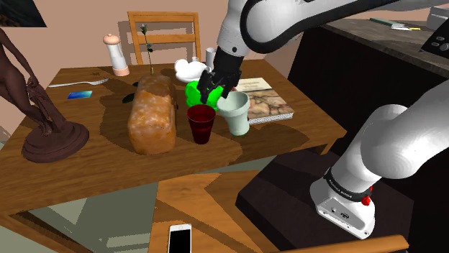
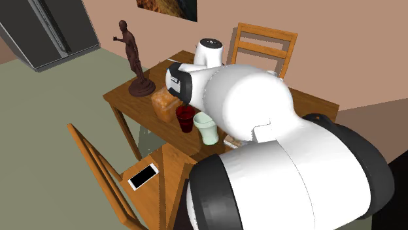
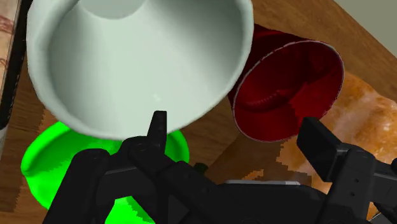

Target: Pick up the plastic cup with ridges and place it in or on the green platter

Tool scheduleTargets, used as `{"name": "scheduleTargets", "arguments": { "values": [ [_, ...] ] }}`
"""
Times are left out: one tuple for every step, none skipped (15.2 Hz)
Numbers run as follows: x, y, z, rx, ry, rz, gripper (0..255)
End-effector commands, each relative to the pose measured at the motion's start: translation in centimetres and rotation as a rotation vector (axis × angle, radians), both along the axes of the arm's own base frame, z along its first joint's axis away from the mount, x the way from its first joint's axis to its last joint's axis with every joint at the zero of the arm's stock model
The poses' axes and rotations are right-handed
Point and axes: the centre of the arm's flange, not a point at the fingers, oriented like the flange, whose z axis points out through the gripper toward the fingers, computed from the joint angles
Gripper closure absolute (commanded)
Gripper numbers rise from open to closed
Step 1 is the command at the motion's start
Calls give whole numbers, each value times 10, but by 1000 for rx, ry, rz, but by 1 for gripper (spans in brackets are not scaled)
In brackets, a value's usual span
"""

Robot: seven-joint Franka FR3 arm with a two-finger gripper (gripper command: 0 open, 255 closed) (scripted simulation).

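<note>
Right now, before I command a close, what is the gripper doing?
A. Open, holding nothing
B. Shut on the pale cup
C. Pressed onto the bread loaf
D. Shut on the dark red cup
A: in the wrist view the gripper has its black fingers standing apart above the dark red cup and the pale cup, clasping neither.

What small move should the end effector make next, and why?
Probably shift the end effector slightly toward the dark red ridged cup, away from the pale cup, before descending. Its fingers stand open above both cups, and one finger sits over the pale cup's rim, so a straight descent might hit it.
</note>
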Motion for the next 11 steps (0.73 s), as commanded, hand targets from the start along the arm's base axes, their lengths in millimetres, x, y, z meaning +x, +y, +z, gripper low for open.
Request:
{"name": "scheduleTargets", "arguments": {
  "values": [
    [1,9,-22,-2,45,-2,0],
    [1,10,-27,-2,45,-2,0],
    [2,11,-32,-2,45,-2,0],
    [3,12,-37,-2,45,-2,0],
    [3,13,-42,-2,45,-2,0],
    [4,14,-47,-2,45,-2,0],
    [5,15,-53,-2,45,-2,0],
    [5,16,-55,-2,45,-2,0],
    [5,16,-55,-2,45,-2,0],
    [5,16,-55,-2,45,-2,0],
    [5,16,-56,-2,45,-2,0]
  ]
}}
